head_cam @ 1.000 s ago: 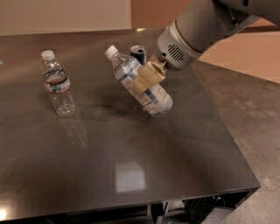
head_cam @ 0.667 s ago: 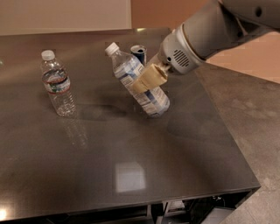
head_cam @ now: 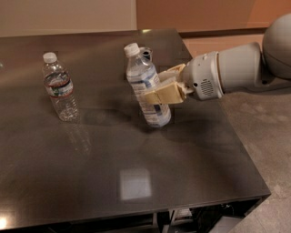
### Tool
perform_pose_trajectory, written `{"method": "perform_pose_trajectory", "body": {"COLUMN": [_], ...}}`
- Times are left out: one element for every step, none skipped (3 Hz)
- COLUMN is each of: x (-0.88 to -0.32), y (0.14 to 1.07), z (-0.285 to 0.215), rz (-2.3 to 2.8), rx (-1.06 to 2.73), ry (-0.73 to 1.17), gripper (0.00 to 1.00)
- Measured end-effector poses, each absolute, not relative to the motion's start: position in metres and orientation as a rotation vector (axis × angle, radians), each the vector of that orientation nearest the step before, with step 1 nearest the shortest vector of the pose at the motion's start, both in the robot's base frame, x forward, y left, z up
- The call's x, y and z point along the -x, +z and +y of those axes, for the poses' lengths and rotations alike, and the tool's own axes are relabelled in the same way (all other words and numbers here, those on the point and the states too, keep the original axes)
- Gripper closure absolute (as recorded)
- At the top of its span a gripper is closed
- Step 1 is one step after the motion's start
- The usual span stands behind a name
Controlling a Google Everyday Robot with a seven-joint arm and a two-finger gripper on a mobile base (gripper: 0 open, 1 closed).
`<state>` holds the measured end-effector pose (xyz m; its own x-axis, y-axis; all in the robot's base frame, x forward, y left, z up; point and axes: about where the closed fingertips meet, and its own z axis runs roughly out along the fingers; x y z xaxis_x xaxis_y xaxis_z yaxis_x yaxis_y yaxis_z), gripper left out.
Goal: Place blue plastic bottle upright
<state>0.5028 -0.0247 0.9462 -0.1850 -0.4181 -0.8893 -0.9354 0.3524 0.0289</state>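
Near the middle of the dark surface (head_cam: 91,154), the tool (head_cam: 160,94) clamps the blue plastic bottle (head_cam: 142,75), which leans slightly, base almost down. Straighten it fully and seat the base flat before releasing.

From my station this reads as an office or lab room, though I cannot pin it closer. My gripper (head_cam: 155,87) sits over the far right part of a broad, dark, plain table (head_cam: 136,182), clamped on the blue plastic bottle (head_cam: 140,72). Below the gripper and out to its right runs grey speckled floor (head_cam: 266,141) of the hard commercial kind. Beyond the gripper stand bare walls, cream (head_cam: 68,16) off to its left and tan-orange (head_cam: 204,13) behind it. Under the table's near edge some gear shows dimly.
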Motion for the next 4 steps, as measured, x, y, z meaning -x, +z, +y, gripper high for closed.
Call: {"method": "perform_pose_trajectory", "body": {"x": [-0.496, -0.490, -0.485, -0.482], "y": [0.945, 0.941, 0.929, 0.920], "z": [-0.027, -0.029, -0.027, -0.025], "rz": [1.626, 1.500, 1.425, 1.385], "rx": [1.148, 1.134, 1.108, 1.084], "ry": [0.844, 0.878, 0.930, 0.983], "gripper": [1.00, 1.00, 1.00, 1.00]}}
